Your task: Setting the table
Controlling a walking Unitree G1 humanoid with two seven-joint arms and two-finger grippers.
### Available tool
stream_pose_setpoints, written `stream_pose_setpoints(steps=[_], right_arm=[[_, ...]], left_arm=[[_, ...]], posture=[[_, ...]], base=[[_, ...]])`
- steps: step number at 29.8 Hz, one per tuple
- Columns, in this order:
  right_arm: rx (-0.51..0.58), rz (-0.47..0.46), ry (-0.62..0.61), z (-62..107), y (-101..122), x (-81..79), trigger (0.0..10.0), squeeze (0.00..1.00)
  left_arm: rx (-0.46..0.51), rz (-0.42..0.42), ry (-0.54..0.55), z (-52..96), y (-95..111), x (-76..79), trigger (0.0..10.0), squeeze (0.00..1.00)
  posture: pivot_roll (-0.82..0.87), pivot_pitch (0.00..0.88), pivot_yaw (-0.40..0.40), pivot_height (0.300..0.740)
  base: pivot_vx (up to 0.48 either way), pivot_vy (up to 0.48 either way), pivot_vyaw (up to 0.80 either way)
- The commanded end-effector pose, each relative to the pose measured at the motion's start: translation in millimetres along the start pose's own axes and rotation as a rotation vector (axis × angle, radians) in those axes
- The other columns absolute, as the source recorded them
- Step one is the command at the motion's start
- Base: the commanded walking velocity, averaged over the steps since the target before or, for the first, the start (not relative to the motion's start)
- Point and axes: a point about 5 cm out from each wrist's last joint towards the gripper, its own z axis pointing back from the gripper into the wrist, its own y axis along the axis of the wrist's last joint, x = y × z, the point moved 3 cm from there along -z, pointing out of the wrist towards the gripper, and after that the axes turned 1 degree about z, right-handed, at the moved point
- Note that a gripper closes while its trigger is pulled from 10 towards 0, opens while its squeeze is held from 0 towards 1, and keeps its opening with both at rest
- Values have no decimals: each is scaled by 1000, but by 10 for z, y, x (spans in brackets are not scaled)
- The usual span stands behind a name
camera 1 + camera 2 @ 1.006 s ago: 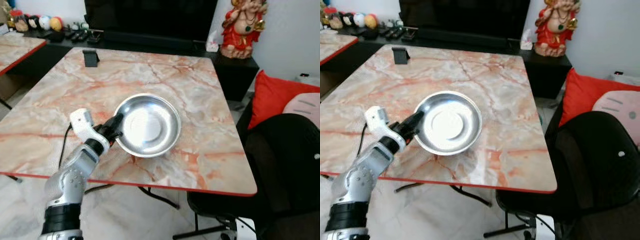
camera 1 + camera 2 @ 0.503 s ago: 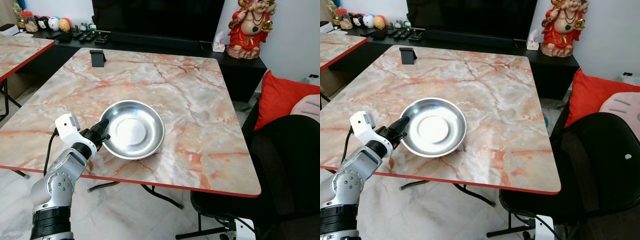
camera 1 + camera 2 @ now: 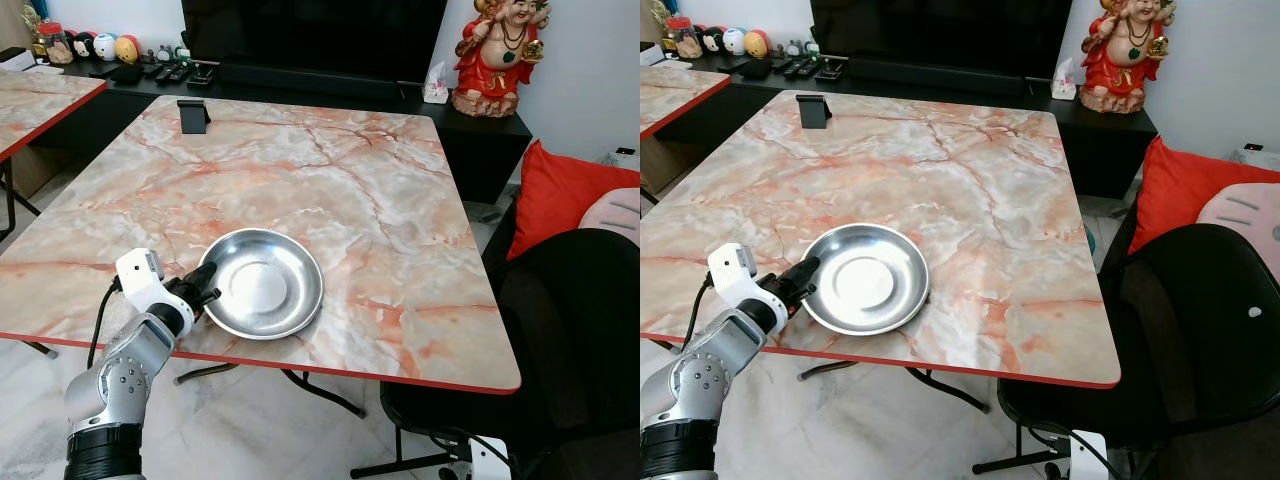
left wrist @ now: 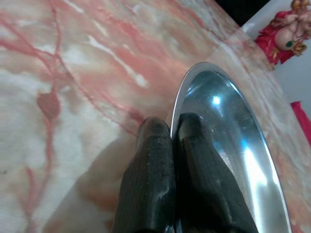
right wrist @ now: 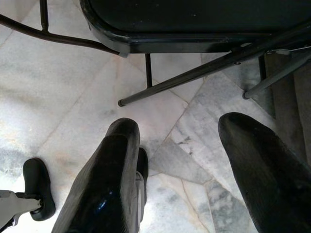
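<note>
A round steel plate (image 3: 262,282) is held a little above the marble table (image 3: 330,170), close to the table's near red-trimmed edge and toward its left corner. The left gripper (image 3: 203,284) reaches over that near edge on its silver arm and meets the plate at the rim on the plate's left side. In the left wrist view its two black fingers (image 4: 150,184) are pressed close together with the thin rim of the plate (image 4: 228,145) pinched between them, one finger lying over the shiny inside and the other outside the rim on the marble side. So the left gripper is clamped on the plate's edge, and the plate is still a little above the tabletop.

At the far left corner of the table stands a small black stand (image 3: 193,115). Beyond the table's far edge runs a low black cabinet (image 3: 300,85) with a red and gold statue (image 3: 495,55) on its right end. To the right of the table are a black chair (image 3: 560,340) and, behind it, a red cushion (image 3: 555,190).

The right gripper (image 5: 189,165) hangs low over the pale marble floor (image 5: 58,87), near the black chair's frame, its two fingers spread well apart and holding nothing.
</note>
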Motion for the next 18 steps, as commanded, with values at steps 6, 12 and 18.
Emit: stream_pose_setpoints(steps=[6, 12, 18], right_arm=[[-4, -5, 3, 8, -28, 11, 10000, 0], [-5, -5, 4, 7, -29, 7, 10000, 0], [-6, -4, 7, 6, -25, 3, 10000, 0]], left_arm=[[-21, -40, 63, 7, -30, -105, 10000, 0], [-57, -75, 87, -1, -86, -142, 10000, 0], [-79, -97, 93, 2, -126, -145, 10000, 251]], posture=[[107, 0, -56, 740], [104, 0, -54, 740], [106, 0, -54, 740]], base=[[0, 0, 0], [0, 0, 0], [0, 0, 0]])
